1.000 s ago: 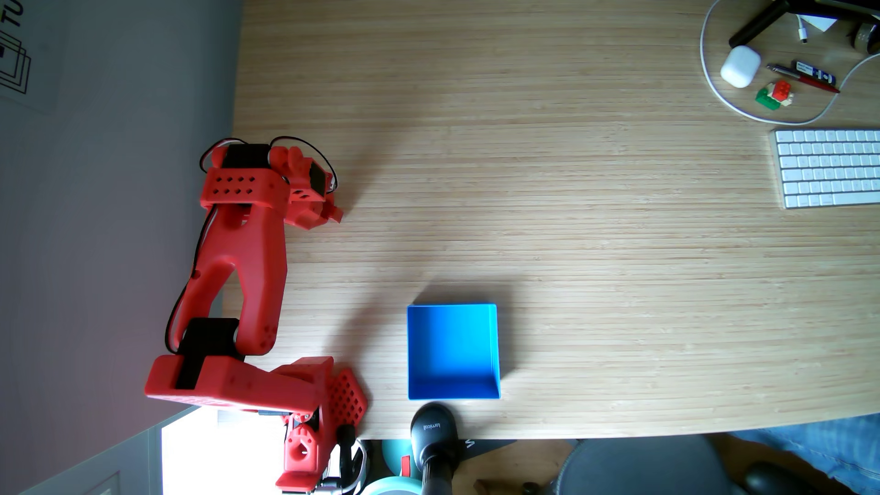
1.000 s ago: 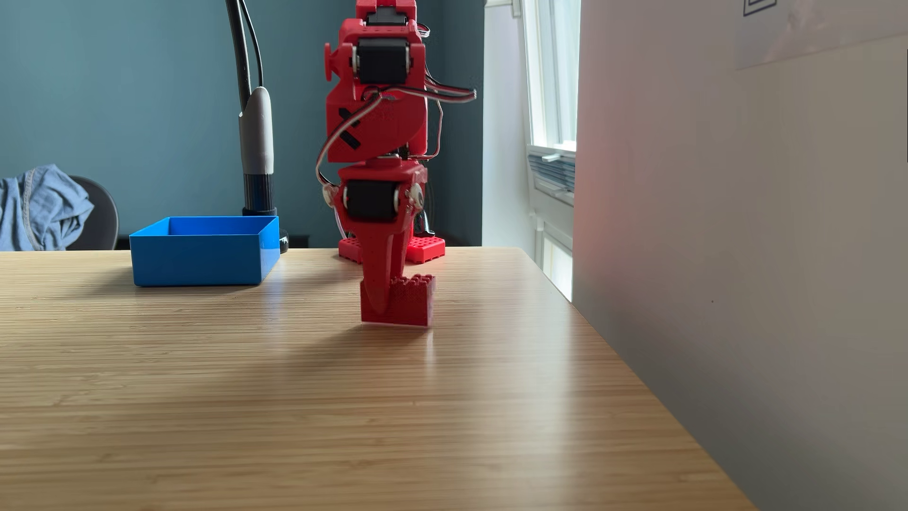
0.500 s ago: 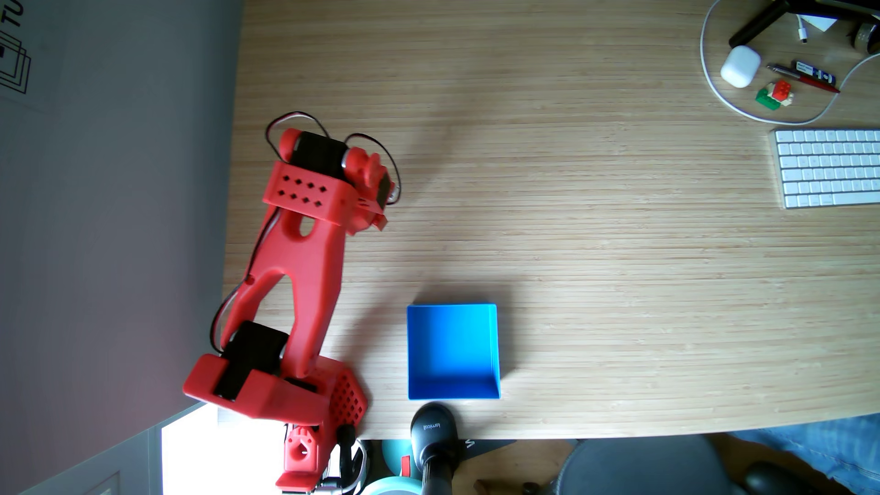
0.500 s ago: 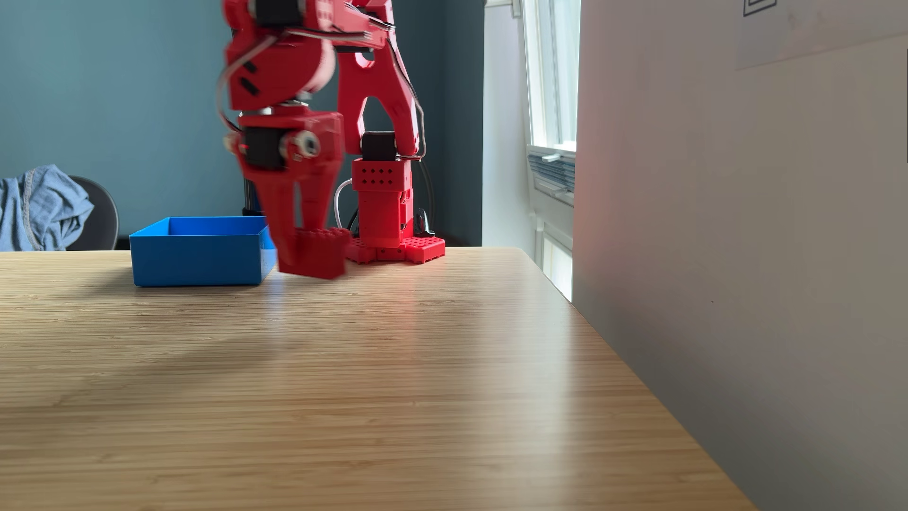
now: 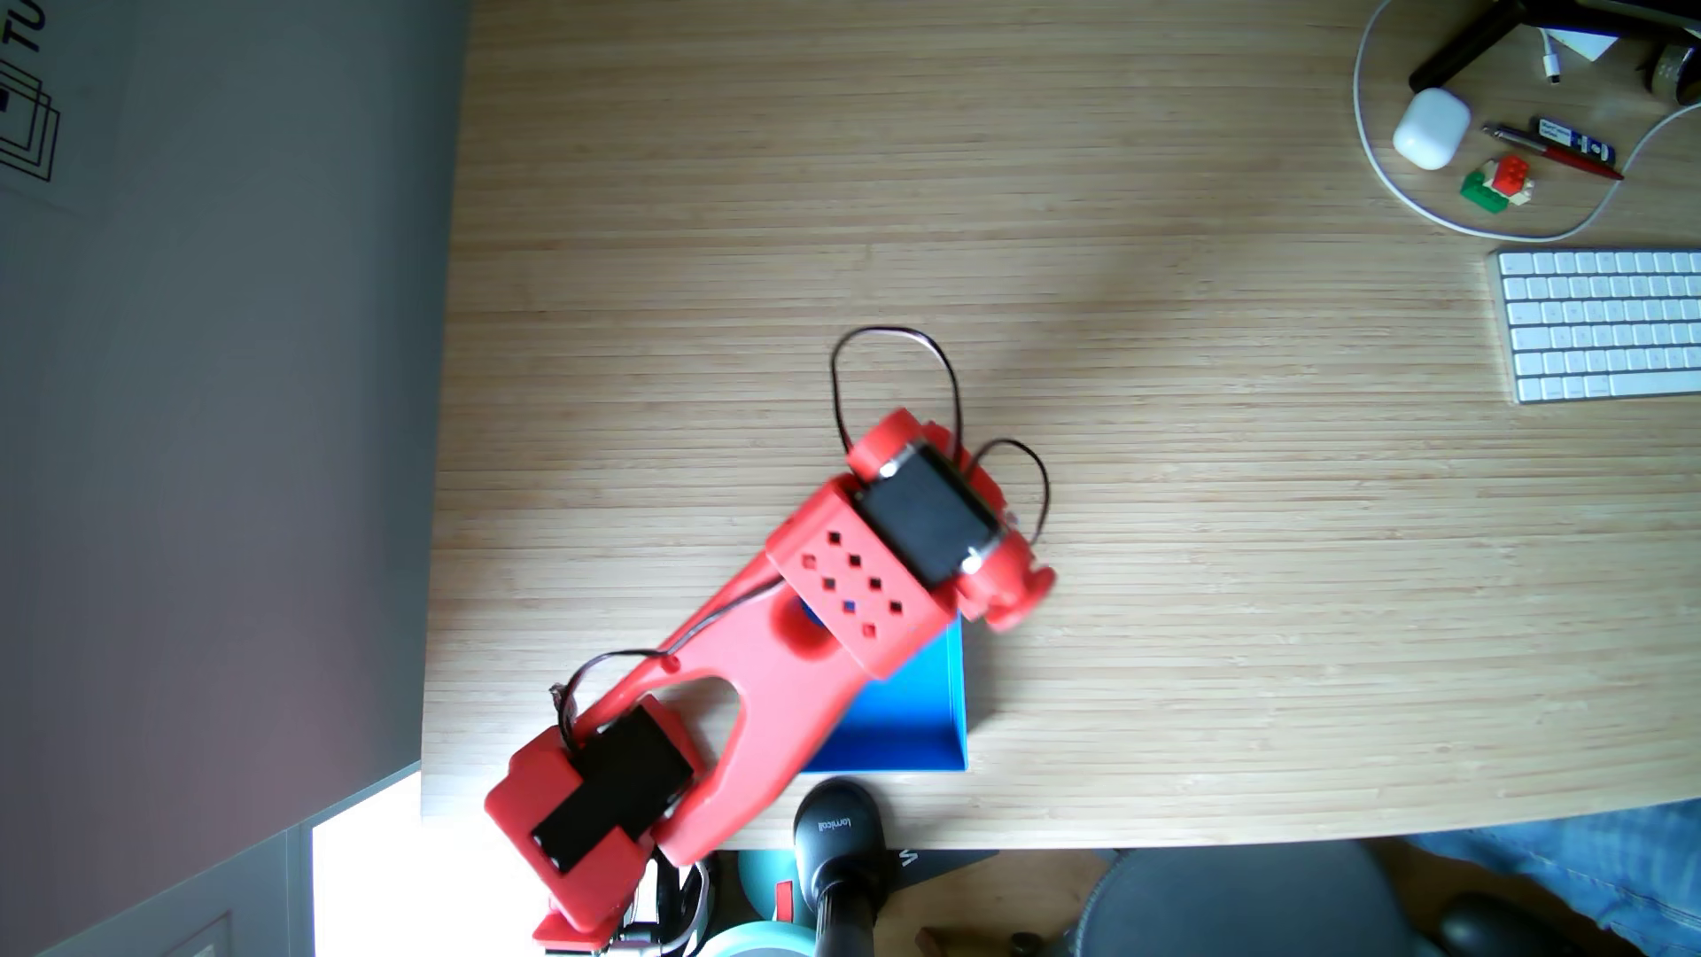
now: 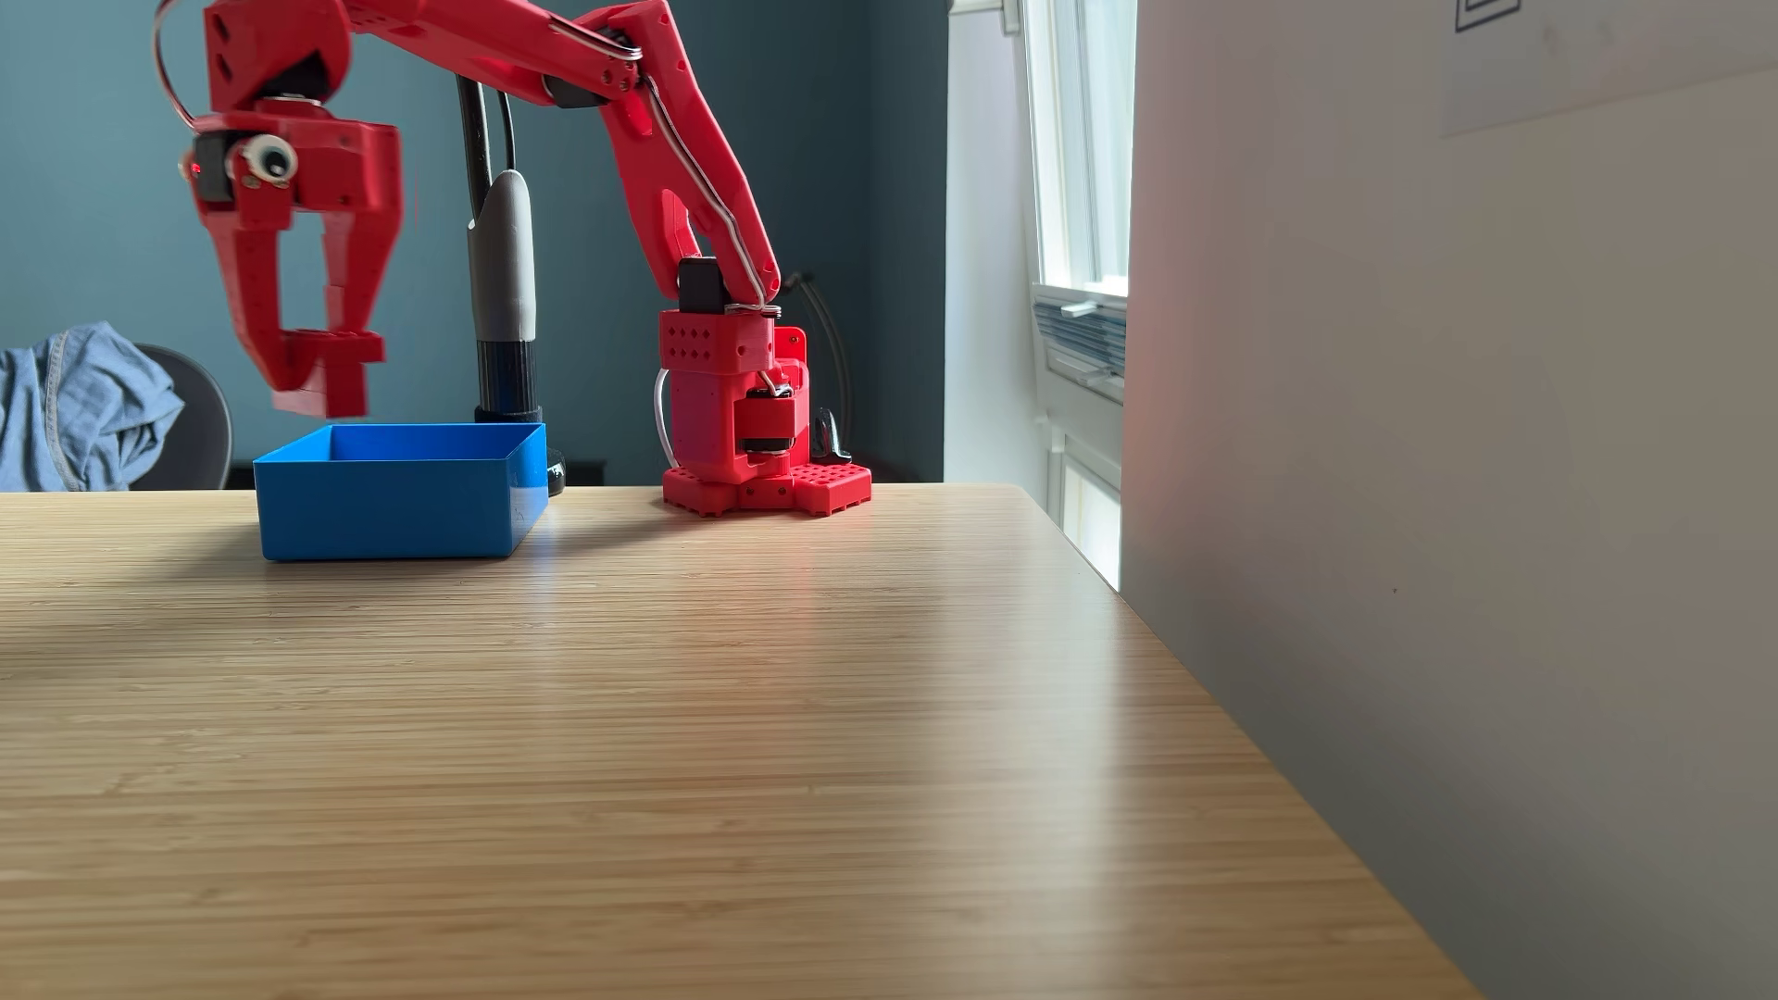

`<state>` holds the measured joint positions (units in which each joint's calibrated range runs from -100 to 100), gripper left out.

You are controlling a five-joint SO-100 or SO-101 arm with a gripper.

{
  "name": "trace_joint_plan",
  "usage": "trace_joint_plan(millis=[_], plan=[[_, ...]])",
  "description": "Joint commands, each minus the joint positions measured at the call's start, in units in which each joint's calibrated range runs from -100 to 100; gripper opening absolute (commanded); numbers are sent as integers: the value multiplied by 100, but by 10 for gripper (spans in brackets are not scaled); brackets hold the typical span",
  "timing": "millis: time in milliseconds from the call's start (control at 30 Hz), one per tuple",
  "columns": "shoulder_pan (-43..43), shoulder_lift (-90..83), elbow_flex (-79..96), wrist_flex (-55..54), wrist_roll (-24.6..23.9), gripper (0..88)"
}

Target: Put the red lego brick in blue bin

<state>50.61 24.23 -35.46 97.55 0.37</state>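
The side-on fixed view shows my red gripper (image 6: 322, 352) hanging just above the blue bin (image 6: 399, 502), shut on the red lego brick (image 6: 346, 381). The brick's underside floats a little over the bin's left rear rim, clear of the walls. Seen from the top-down fixed view, my red arm (image 5: 801, 644) stretches diagonally over the blue bin (image 5: 916, 727) and covers most of it, hiding the gripper and brick beneath the wrist.
A white keyboard (image 5: 1602, 327), a white case (image 5: 1429, 129), pens and a small green, white and red brick stack (image 5: 1498, 182) sit at the table's far right. A grey stand (image 6: 502, 288) rises behind the bin. A wall (image 6: 1443, 481) borders the table.
The arm lifted the brick off the table and swung it across to above the blue bin, rising as it went. The bin has not moved.
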Motion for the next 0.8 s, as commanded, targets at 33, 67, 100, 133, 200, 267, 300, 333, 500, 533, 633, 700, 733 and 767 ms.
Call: trace_joint_plan(millis=[33,67,100,133,200,267,300,333,500,533,633,700,733,767], plan=[[706,-253,-356,148,308,1],[814,-253,-356,148,371,1],[922,-253,-365,156,425,1],[1023,-253,-383,164,484,1],[1239,-253,-383,172,615,1],[1412,-253,-392,172,713,1],[1499,-253,-392,172,767,1],[1593,-253,-392,172,821,1],[1953,-253,-392,172,1084,1],[2018,-253,-392,172,1138,1],[2148,-253,-311,172,1314,1],[2177,-253,-147,172,1416,1],[2162,-253,-39,172,1446,1],[2134,-253,52,172,1455,1]])
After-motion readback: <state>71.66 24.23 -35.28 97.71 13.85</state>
